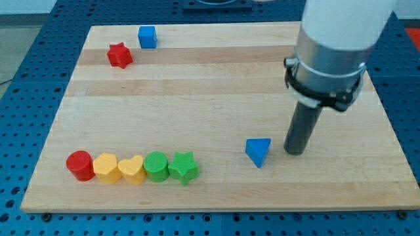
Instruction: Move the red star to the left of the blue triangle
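Observation:
The red star [119, 55] lies near the board's top left corner. The blue triangle [258, 151] lies right of the board's middle, towards the view's bottom. My tip [294, 151] rests on the board just to the right of the blue triangle, a small gap apart from it. The red star is far away to the tip's upper left.
A blue cube [147, 37] sits just to the upper right of the red star. A row at the view's bottom left holds a red cylinder [80, 164], a yellow block [106, 168], a yellow heart [132, 170], a green cylinder [157, 166] and a green star [184, 167]. The wooden board [216, 85] lies on a blue table.

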